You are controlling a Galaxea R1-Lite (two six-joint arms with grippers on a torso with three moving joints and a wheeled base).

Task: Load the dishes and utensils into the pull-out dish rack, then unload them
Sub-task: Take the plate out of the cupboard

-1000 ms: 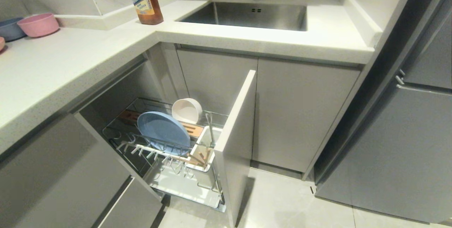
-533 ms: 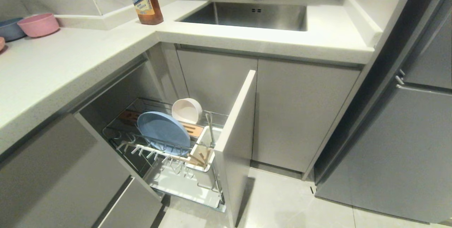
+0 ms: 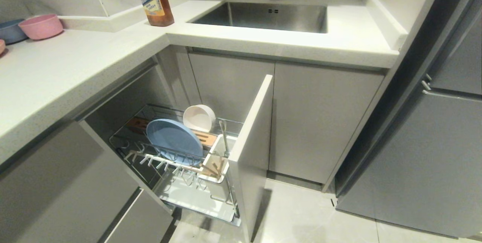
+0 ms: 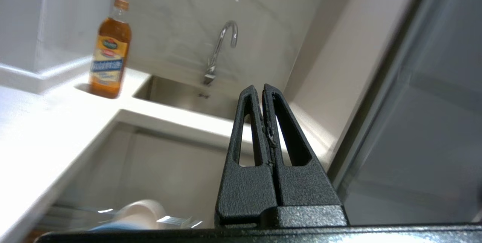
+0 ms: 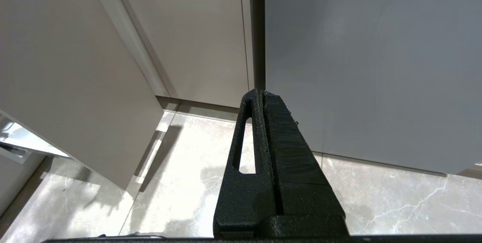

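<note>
Chrome wire dish rack [image 3: 165, 160], shiny, with a white plastic drip tray [image 3: 188, 197] and matt pale grey front panel [image 3: 248, 152]. Smooth matt light-blue plate [image 3: 174, 139]; cream-white bowl [image 3: 198, 118], smooth, faintly glossy. Steel spoon [image 3: 224, 137], bright; pale wooden chopsticks [image 3: 214, 167] in a white plastic utensil cup [image 3: 218, 156]; slotted wooden block [image 3: 205, 138]. Black, grainy, matt plastic left gripper [image 4: 262, 90], fingers pressed together; beyond its tips, brushed steel sink [image 4: 180, 94], polished faucet [image 4: 222, 47], glossy marble-look wall [image 4: 180, 17]. Same textured black on the right gripper [image 5: 260, 94], closed, above glossy pale stone floor [image 5: 180, 167].
</note>
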